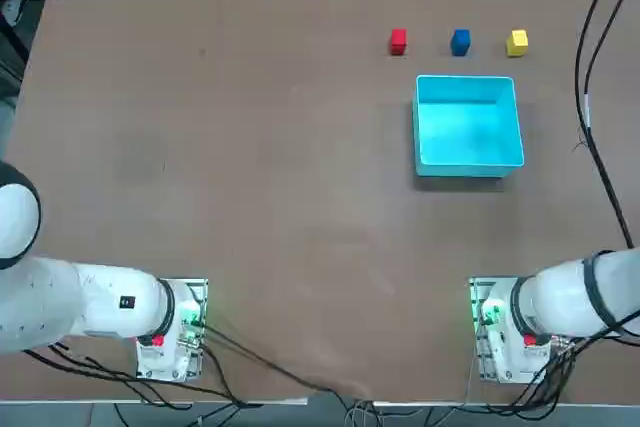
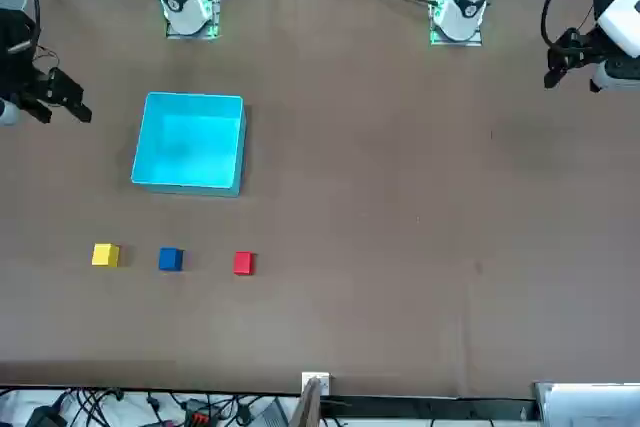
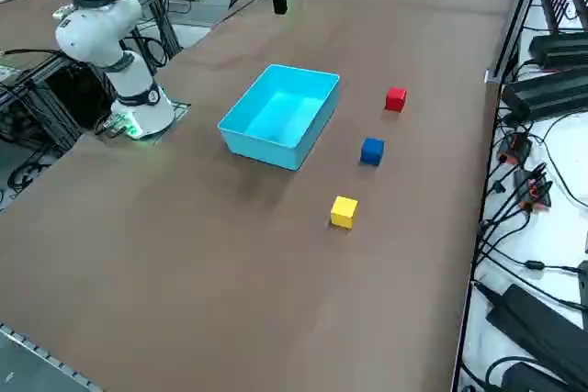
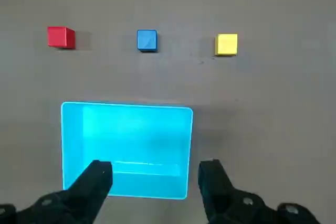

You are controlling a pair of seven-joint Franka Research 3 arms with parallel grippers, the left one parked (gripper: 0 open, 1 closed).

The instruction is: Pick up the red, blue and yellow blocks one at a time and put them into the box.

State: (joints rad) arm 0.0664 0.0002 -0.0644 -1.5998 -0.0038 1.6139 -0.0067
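Note:
Three small cubes stand in a row on the brown table beyond the box: the red block (image 1: pixel 398 41), the blue block (image 1: pixel 460 42) and the yellow block (image 1: pixel 517 42). The light cyan box (image 1: pixel 418 127) sits just nearer the robot and has nothing in it. In the wrist view my right gripper (image 4: pixel 155 174) hangs open high above the box's near wall (image 4: pixel 147 187), with nothing between its fingers. The red block (image 4: pixel 61 37), blue block (image 4: pixel 147 41) and yellow block (image 4: pixel 226 44) lie past the box. The front view shows the gripper (image 2: pixel 62 102) at the far left.
The right arm's base (image 1: pixel 505 332) is bolted at the table's near edge. Black cables (image 1: pixel 590 117) hang over the table's right side. More cables and devices (image 3: pixel 542 89) line the bench beside the table.

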